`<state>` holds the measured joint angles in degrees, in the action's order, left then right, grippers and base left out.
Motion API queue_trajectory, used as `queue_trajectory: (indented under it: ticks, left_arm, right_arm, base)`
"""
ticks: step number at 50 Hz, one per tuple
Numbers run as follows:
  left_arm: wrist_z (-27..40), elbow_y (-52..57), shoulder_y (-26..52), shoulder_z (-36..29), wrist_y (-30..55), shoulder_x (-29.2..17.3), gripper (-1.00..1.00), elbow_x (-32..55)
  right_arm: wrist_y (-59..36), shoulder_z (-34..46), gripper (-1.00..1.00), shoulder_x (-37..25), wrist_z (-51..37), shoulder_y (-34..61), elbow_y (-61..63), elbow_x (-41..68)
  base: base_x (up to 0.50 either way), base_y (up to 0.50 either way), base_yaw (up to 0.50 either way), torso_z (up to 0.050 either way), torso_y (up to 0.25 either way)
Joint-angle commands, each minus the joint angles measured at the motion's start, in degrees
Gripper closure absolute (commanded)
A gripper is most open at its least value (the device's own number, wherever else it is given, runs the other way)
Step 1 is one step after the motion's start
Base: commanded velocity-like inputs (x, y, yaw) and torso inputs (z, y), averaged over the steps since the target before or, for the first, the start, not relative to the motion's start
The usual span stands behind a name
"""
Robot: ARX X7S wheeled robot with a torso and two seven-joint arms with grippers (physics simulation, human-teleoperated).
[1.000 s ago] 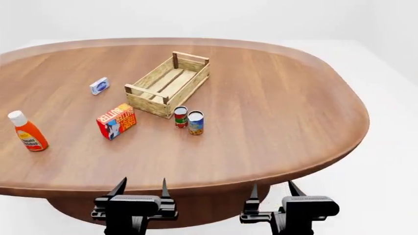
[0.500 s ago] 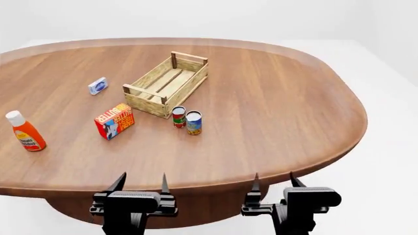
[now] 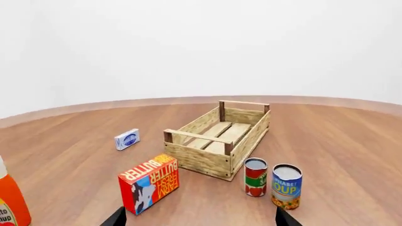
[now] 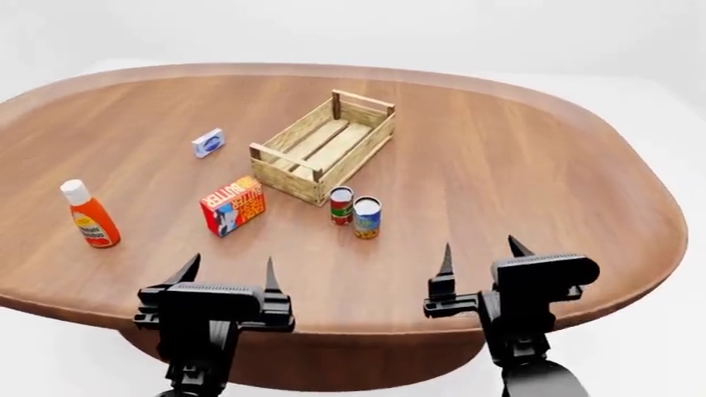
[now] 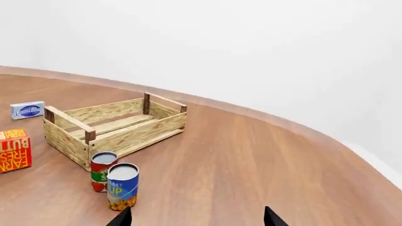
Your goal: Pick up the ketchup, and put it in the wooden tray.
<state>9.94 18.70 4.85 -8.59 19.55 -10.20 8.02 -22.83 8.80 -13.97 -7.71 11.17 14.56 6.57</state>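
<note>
On the table [image 4: 497,157], the wooden tray [image 4: 323,146] sits upper centre, two cans [image 4: 355,210] below it, the butter box [image 4: 231,205] lower left, the ketchup [image 4: 89,215] far left.

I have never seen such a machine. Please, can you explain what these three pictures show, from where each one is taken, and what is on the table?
This is a simulated two-armed robot. The head picture looks down over both arms: the left gripper and right gripper, both open, holding nothing. The other two pictures come from cameras near each gripper, so only black fingertips show at their edges. On the round wooden table lie the wooden tray, empty, two small cans beside it, a butter box, a small blue-white packet, and the ketchup, standing upright towards the robot's left.
</note>
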Motion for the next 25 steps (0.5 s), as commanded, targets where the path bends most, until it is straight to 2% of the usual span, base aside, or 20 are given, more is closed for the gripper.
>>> queue_trajectory:
  ticks: [1,25]
  left_arm:
    - [0.9,2.1,0.8,-0.1,2.5,-0.6,-1.0,0.3]
    - [2.6,1.7,4.1,-0.8,5.5,-1.6,-1.0,-0.1]
  right_arm:
    - [-2.2,0.5,-1.0,-1.4,0.2,1.6,1.5,-0.1]
    - [-3.4,1.2,-1.0,-2.5,0.2,2.7,1.7,0.1]
  base:
    - [0.17,0.02,0.5,0.0,0.0]
    - [0.17,0.03,0.5,0.0,0.0]
